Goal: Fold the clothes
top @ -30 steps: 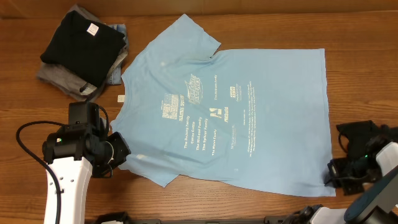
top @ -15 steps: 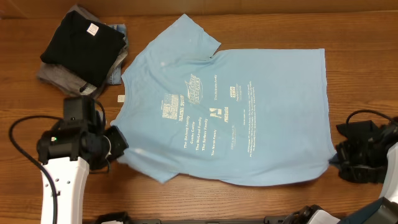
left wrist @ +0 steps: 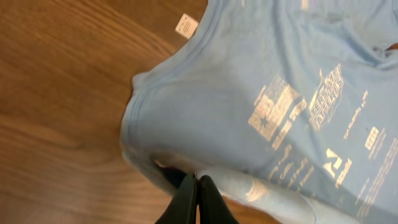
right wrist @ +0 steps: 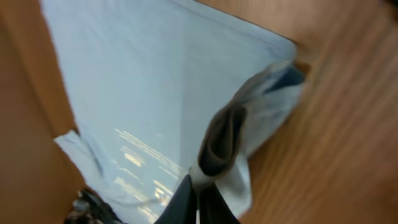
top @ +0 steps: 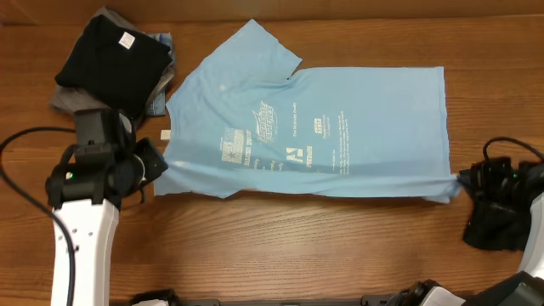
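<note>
While looking down from overhead, can see the sky-blue T-shirt [top: 340,102] spread across the middle of the tabletop [top: 289,246], white print facing up, collar to the left and hem to the right. Far sleeve lying flat toward the back edge. Near side ending in a straight, doubled line running left to right, with cloth held up over the lower rows of print.

Held at both ends of that line. At the left end, just beside the collar: left gripper [left wrist: 198,190], jaws pressed together and pinching a bunched layer of the blue cloth, lifted high above the tabletop. Beyond it, in the left wrist view, the ribbed collar rim and a small white tag [left wrist: 185,25] lying on bare wood.

At the right end, on the near hem corner: right gripper [right wrist: 199,186], jaws likewise closed tight on a twisted wad of blue fabric, with the rest of the shirt stretching away down from the pinch.

In the far-left corner, apart from both grippers: a folded black T-shirt [top: 115,55] stacked on a gray garment [top: 72,100], close to the blue shirt's collar side. Left of the left arm, a black cable [top: 13,170] looping over the wood.
</note>
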You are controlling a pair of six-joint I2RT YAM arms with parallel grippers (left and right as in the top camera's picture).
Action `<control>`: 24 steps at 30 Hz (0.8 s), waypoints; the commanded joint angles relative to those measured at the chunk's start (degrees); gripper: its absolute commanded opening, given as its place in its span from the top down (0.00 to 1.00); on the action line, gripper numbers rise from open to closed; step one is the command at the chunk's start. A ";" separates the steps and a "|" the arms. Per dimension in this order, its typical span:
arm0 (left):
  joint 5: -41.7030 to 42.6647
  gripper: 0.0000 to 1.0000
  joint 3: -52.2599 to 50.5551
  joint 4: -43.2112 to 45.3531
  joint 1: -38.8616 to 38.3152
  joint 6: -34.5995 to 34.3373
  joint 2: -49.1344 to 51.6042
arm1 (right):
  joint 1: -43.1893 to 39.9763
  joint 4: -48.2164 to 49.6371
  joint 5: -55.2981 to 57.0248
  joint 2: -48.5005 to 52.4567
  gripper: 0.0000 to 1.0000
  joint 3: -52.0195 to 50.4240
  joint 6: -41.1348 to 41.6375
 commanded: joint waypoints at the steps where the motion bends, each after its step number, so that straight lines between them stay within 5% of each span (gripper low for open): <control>1: -1.18 0.96 1.14 3.21 -0.11 -1.01 3.54 | 2.36 4.94 -3.63 2.49 0.96 1.55 4.70; 12: 1.16 0.96 1.14 12.20 -0.11 -0.98 9.01 | 8.90 20.92 -6.25 9.68 0.96 1.55 11.32; 24: 3.43 0.95 1.14 19.39 -0.11 -1.01 14.71 | 8.90 24.79 -3.50 10.27 0.96 1.55 13.46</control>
